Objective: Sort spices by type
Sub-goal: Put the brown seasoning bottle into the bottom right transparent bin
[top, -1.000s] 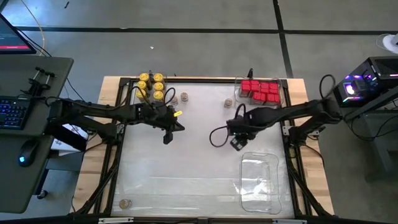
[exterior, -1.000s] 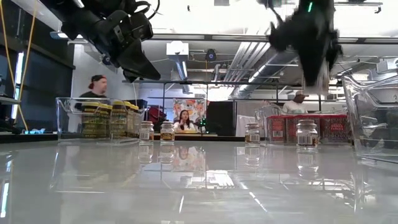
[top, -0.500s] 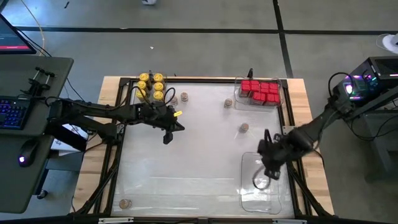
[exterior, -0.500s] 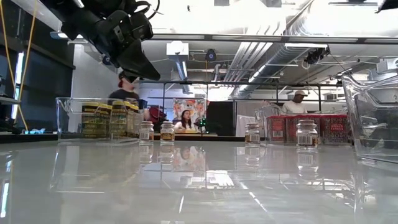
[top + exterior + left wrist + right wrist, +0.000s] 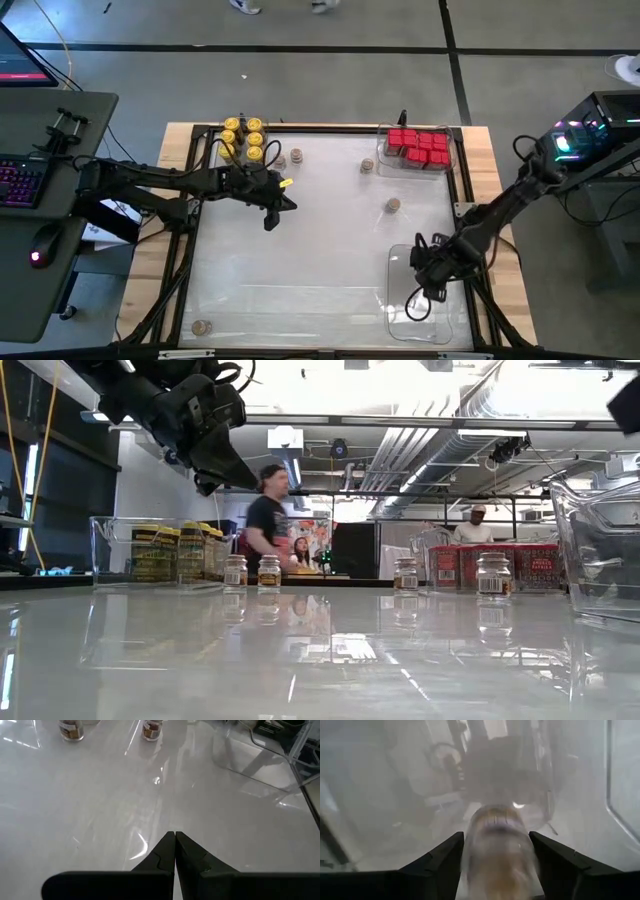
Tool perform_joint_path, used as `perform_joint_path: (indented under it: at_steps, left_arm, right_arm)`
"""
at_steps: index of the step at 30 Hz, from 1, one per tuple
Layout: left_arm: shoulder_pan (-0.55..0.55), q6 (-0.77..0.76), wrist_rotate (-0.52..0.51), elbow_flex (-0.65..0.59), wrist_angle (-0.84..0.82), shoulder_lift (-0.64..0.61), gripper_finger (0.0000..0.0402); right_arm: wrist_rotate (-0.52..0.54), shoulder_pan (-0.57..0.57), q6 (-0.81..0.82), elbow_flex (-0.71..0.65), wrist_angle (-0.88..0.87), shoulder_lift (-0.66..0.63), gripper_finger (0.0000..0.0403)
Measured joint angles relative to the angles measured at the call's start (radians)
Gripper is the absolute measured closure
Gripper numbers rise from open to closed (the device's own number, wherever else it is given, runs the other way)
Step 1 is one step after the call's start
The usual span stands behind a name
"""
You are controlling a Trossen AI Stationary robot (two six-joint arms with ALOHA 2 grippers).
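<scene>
Now | right hand (image 5: 424, 283) carried from bench (image 5: 300, 250) centre to clear tray (image 5: 400, 310) at near right, grasping a brown-lid jar (image 5: 497, 845) | left hand (image 5: 174, 851) clenched, empty, mid-left | drop-off next; other jars (image 5: 393, 205) remain unsorted.

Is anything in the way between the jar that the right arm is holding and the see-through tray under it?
Nothing visible is in the way. The right end effector holds the brown-lidded jar right above the clear tray, and the tray's floor below it looks bare.
</scene>
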Motion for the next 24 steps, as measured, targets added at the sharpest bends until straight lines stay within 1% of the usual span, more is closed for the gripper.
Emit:
perform_joint_path:
  at_steps: [5, 9, 14, 18, 21, 24]
  left_arm:
    - [0.0, -0.009, 0.0, 0.0, -0.001, 0.0, 0.0402]
    - [0.0, -0.008, 0.0, 0.0, -0.004, 0.0, 0.0402]
    - [0.0, -0.007, -0.002, 0.0, -0.003, 0.0, 0.0402]
    - [0.0, 0.025, -0.011, 0.0, -0.004, 0.0, 0.0402]
    - [0.0, 0.026, -0.012, 0.0, -0.006, 0.0, 0.0402]
    - [0.0, 0.027, -0.012, 0.0, -0.015, 0.0, 0.0401]
  right_arm:
    - [-0.005, 0.0, -0.01, -0.059, 0.06, -0.001, 0.0183]
    - [-0.021, 0.0, -0.014, -0.068, 0.054, -0.003, 0.0183]
    - [-0.029, -0.002, -0.021, -0.028, -0.019, 0.0, 0.0182]
    - [-0.034, -0.002, -0.042, -0.007, -0.053, 0.0, 0.0181]
    - [-0.076, -0.002, -0.045, 0.027, -0.066, 0.0, 0.0181]
    - [-0.096, -0.002, -0.047, 0.096, -0.114, 0.0, 0.018]
